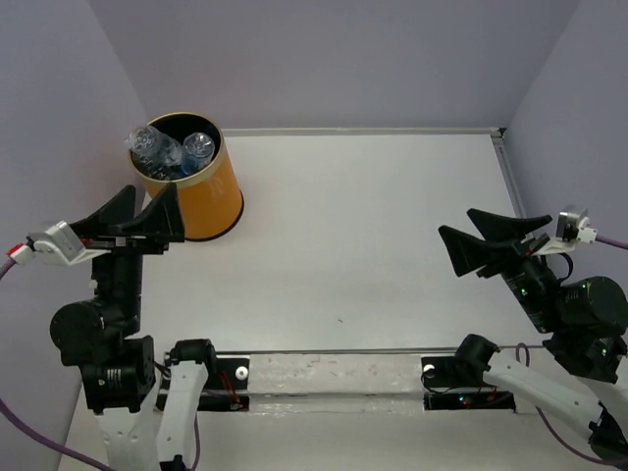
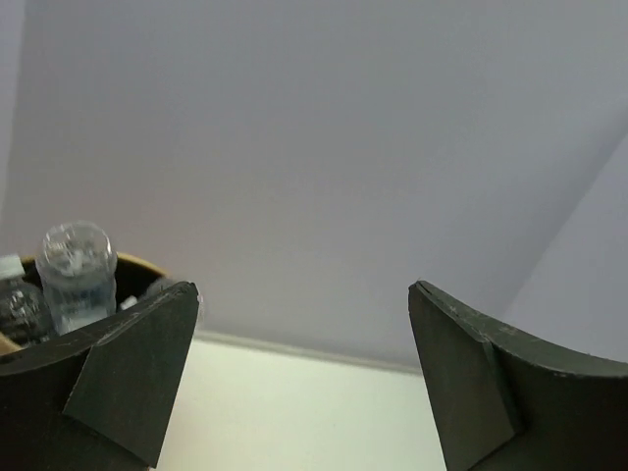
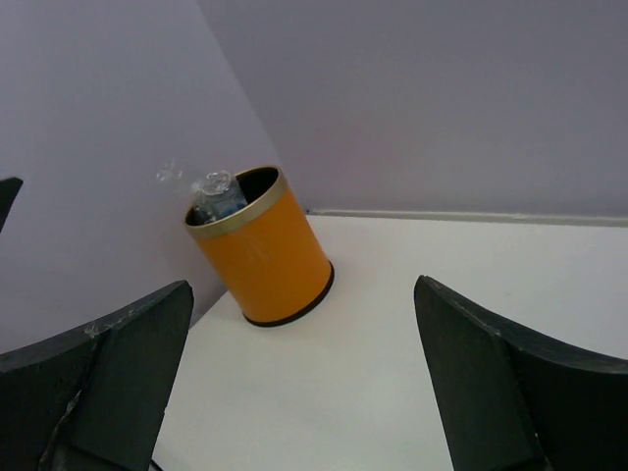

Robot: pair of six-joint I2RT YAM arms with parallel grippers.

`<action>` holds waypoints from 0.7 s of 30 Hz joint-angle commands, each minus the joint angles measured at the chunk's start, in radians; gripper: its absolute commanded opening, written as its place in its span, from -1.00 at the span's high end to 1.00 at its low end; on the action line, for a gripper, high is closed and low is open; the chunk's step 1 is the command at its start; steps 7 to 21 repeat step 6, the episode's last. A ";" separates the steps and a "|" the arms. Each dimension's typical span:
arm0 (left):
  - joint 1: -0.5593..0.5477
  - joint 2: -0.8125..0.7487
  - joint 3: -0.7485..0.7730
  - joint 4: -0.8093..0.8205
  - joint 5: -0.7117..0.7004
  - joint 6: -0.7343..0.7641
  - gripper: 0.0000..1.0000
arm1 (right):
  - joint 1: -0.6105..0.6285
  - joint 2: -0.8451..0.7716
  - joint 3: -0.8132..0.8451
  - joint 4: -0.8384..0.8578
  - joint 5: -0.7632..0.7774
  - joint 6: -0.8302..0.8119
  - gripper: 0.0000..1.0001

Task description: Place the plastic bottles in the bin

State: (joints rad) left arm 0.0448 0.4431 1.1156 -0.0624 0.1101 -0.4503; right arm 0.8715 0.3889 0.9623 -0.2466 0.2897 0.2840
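Note:
The orange bin (image 1: 203, 191) stands at the table's back left; the right wrist view shows the bin (image 3: 265, 255) from the side. Clear crinkled plastic bottles (image 1: 162, 152) stick up out of its black inside, one leaning over the left rim. In the left wrist view a clear bottle (image 2: 77, 273) rises behind my left finger. My left gripper (image 1: 147, 214) hovers open just in front of the bin, with nothing between its fingers. My right gripper (image 1: 473, 238) stands open and empty at the table's right side, facing the bin.
Purple walls close the table at the back and on both sides. A raised pale strip (image 1: 353, 130) runs along the back edge. A metal rail (image 1: 334, 373) with the arm bases lies along the near edge.

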 commanded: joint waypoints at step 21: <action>-0.031 -0.047 -0.197 -0.159 0.240 0.044 -0.98 | 0.004 -0.033 -0.017 -0.077 0.109 0.021 -0.99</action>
